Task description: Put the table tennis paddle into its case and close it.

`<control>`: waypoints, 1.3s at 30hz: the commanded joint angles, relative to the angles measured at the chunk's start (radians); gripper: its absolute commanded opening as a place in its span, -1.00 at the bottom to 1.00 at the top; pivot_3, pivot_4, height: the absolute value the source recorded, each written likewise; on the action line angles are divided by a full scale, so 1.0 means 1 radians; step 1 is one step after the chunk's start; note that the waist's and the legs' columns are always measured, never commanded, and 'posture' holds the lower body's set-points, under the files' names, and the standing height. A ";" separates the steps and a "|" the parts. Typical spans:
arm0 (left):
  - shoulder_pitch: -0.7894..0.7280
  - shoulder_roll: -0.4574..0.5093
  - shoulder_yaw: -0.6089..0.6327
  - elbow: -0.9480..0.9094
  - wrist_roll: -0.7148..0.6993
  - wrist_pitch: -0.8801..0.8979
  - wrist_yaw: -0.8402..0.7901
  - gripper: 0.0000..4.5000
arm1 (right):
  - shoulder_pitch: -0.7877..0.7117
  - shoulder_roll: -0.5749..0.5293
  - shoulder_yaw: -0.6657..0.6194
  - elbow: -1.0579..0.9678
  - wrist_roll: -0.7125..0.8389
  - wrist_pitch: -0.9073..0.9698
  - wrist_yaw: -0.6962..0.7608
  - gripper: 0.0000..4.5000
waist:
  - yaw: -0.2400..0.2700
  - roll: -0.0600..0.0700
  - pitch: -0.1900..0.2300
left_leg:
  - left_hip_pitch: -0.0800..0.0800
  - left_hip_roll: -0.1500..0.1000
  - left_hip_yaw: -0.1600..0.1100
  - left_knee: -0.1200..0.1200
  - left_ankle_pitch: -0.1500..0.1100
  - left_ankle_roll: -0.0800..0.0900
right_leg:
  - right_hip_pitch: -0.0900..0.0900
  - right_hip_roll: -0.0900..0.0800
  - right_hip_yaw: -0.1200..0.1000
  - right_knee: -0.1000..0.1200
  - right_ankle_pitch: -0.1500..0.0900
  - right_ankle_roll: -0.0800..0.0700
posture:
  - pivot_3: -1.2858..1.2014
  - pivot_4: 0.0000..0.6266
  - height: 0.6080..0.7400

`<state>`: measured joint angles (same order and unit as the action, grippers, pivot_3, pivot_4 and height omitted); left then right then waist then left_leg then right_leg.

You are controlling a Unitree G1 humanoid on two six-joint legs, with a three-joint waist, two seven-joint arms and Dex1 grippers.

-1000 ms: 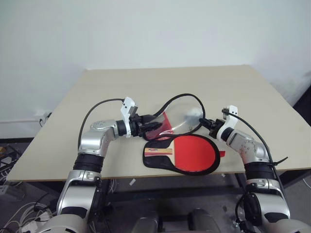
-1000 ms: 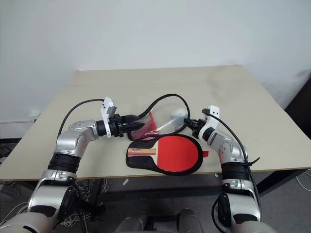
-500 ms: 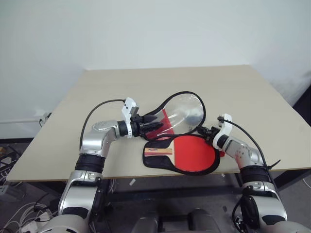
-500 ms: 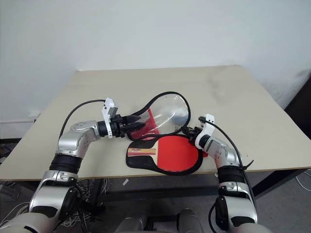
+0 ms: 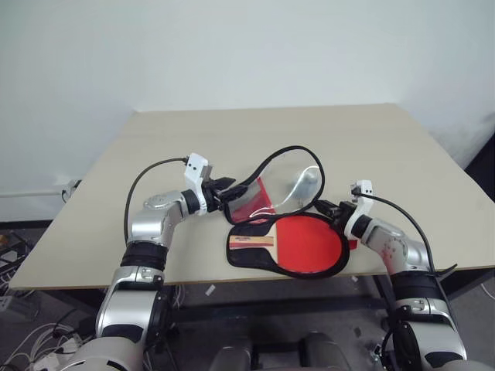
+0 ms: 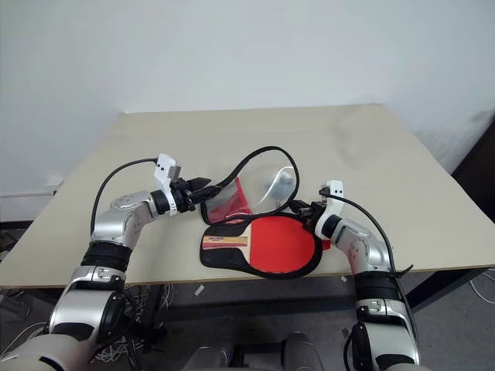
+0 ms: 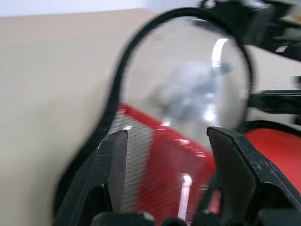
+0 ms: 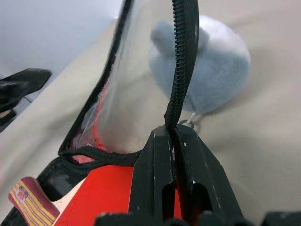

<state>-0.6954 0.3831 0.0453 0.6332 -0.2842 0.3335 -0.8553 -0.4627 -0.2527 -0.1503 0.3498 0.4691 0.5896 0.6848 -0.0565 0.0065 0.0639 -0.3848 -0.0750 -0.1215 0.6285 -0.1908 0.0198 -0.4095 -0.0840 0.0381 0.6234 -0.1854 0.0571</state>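
While unreadable, paddle (image 5: 308, 243) handle label (striped)

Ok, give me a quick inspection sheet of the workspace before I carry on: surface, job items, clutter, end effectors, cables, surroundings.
Surface: beige table, bare beyond the job's things.
Job's things: table tennis paddle lies in the case's lower half; case open, its clear flap raised; blue-and-white plush charm on the table behind the flap.
Clutter: nothing seen.
End effectors: right end effector shut on the flap's zip edge; left end effector open, fingers either side of the flap's narrow end.
Cables: black cable loops over each forearm; loose wires on the floor, left.
Surroundings: plain white wall.
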 commanded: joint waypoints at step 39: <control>-0.399 0.010 0.172 0.616 0.052 0.097 0.005 0.24 | 0.107 -0.017 0.072 -0.134 0.006 -0.263 0.263 -0.98 | 0.001 -0.010 0.002 | -0.001 -0.002 -0.001 0.000 -0.001 -0.002 | 0.000 0.000 -0.003 -0.001 0.000 0.001 | 0.03 -1.00 1.00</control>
<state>-1.0835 0.3739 0.2412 1.2958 -0.2467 0.4076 -0.7762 -0.3430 -0.2674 -0.0835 0.2280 0.4686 0.3522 0.9250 -0.0558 -0.0039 0.0662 -0.3857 -0.0766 -0.1223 0.6287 -0.1918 0.0181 -0.4094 -0.0841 0.0355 0.6228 -0.1851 0.0581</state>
